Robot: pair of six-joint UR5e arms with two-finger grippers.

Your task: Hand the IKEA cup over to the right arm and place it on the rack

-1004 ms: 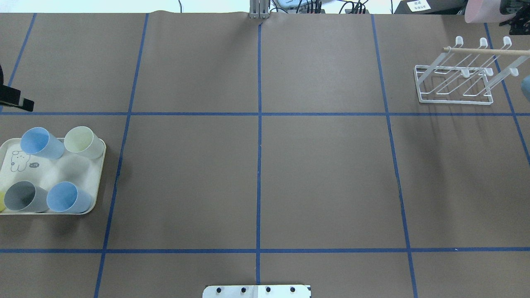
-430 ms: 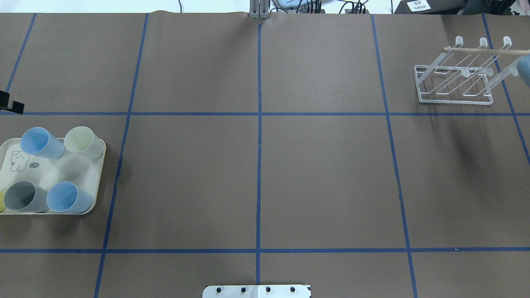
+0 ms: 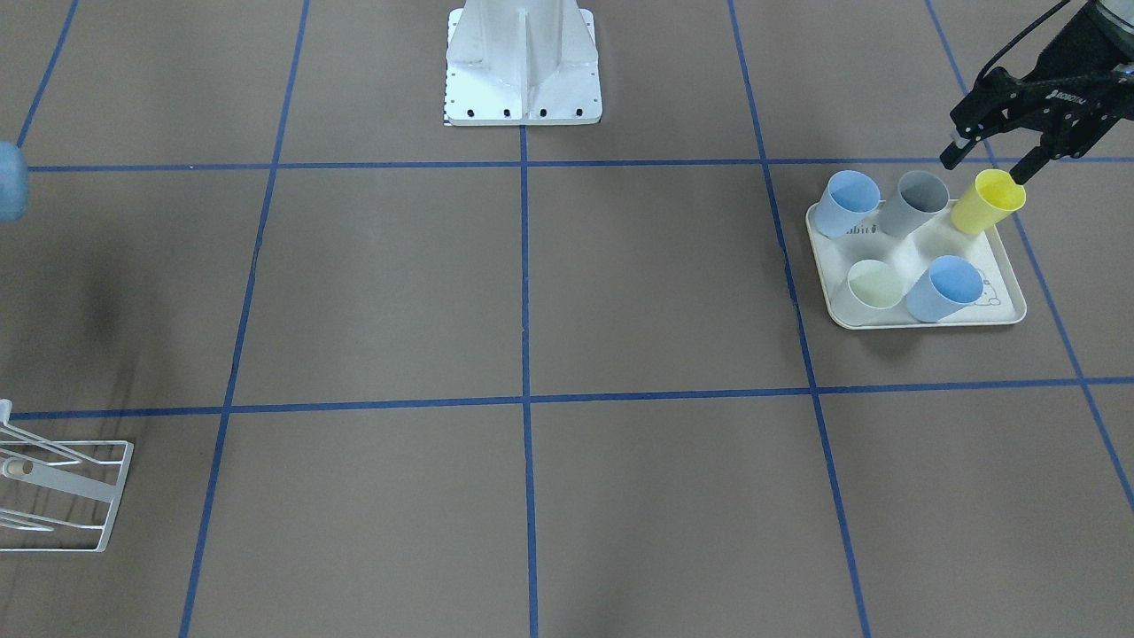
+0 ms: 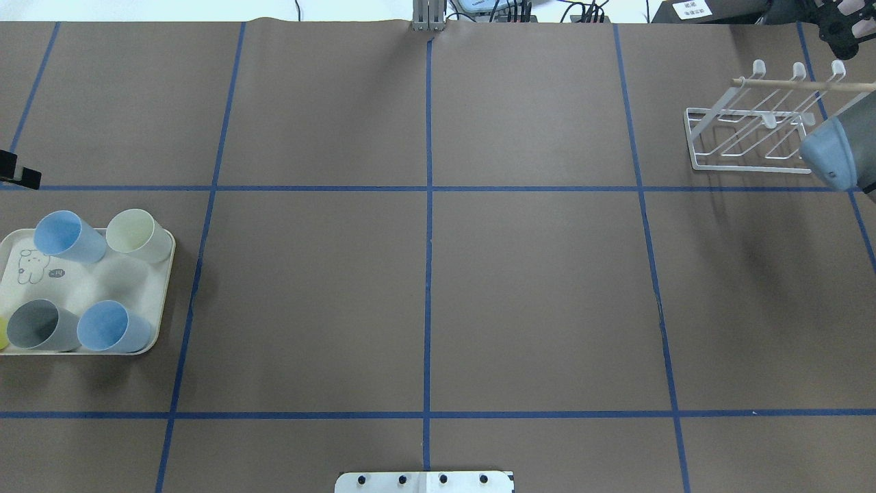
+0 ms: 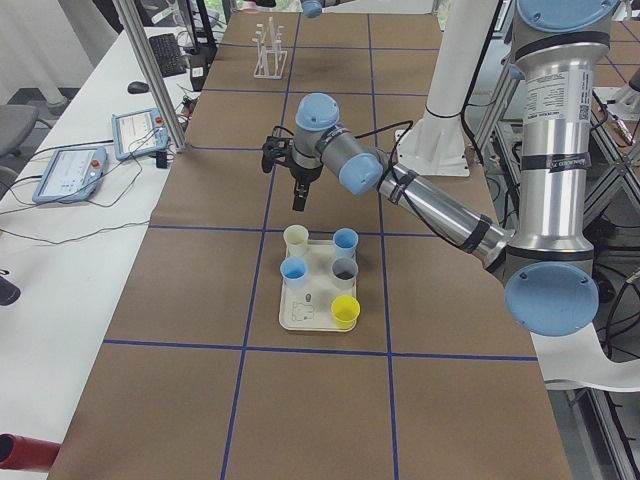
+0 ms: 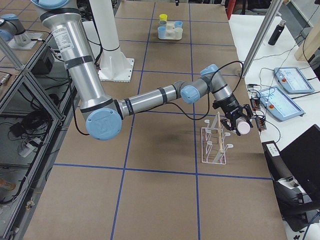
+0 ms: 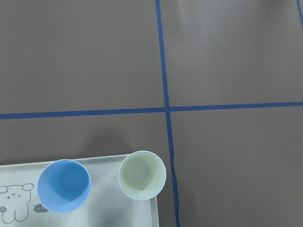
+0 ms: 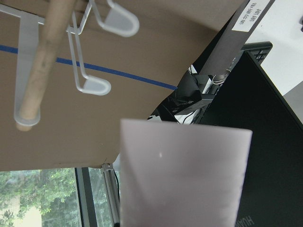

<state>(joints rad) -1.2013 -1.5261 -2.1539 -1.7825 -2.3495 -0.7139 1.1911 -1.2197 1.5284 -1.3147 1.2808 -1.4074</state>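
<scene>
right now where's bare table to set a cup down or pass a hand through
The whole middle of the table is bare, from the tray to the rack and out from the base plate. Crowded: the tray, packed with five cups, the open left tool hanging by it, and the rack, where the right tool holds a pink cup.
</scene>
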